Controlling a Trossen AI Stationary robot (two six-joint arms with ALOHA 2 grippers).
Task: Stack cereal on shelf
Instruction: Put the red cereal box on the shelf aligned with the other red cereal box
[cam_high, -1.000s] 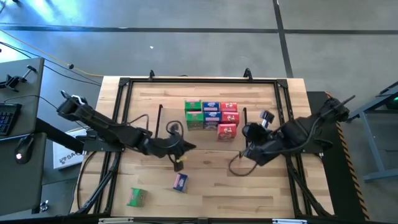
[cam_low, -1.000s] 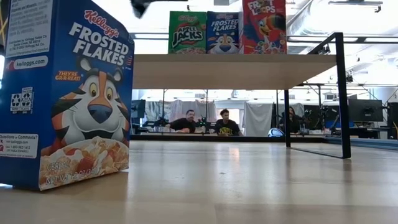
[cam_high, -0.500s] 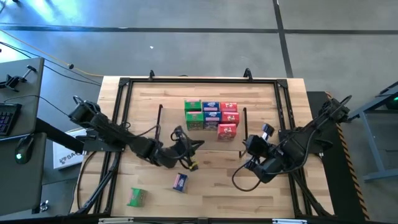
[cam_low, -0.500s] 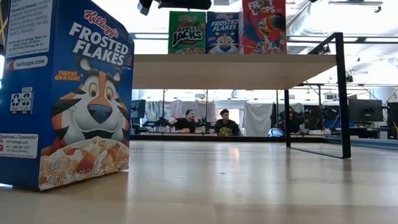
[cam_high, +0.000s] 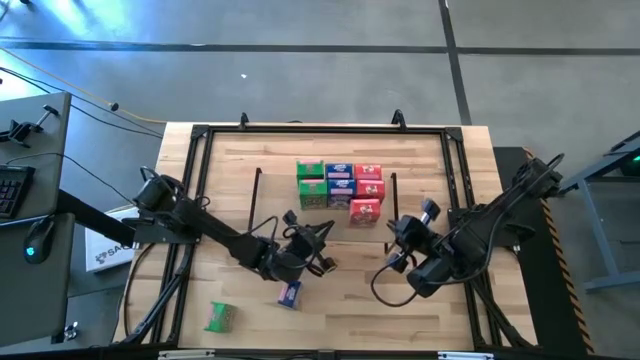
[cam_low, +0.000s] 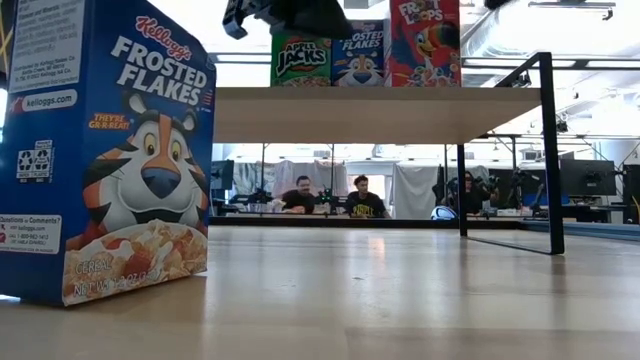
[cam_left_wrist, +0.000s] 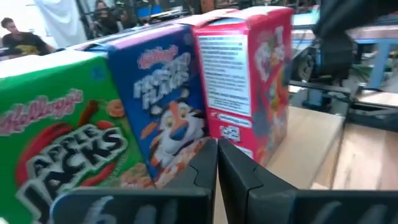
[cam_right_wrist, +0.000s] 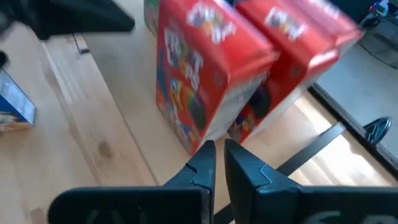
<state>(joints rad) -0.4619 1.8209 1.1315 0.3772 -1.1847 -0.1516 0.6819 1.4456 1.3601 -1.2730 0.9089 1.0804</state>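
Observation:
The shelf (cam_high: 262, 215) stands mid-table with cereal boxes upright on its wood top: green (cam_high: 311, 183), blue (cam_high: 341, 181) and red (cam_high: 369, 180), plus one red box (cam_high: 364, 210) in front. One blue box (cam_high: 290, 292) and one green box (cam_high: 219, 317) rest on the table near the front edge. My left gripper (cam_high: 312, 240) is shut and empty just in front of the shelf's boxes, facing the blue one (cam_left_wrist: 165, 106). My right gripper (cam_high: 391, 234) is shut, empty, right of the front red box (cam_right_wrist: 199, 81).
The black table-edge frame (cam_high: 200, 135) runs round the table. In the low view the loose blue box (cam_low: 110, 150) fills the left and the shelf's leg (cam_low: 552, 150) stands at the right. People sit far behind the table (cam_low: 330, 195).
My left gripper has gone toward the table's right edge and down, tipping from a slant to nearly level, toward the boxes on the shelf. My right gripper has sunk and drawn back toward the near edge, turning somewhat. Both stay shut. No box has moved.

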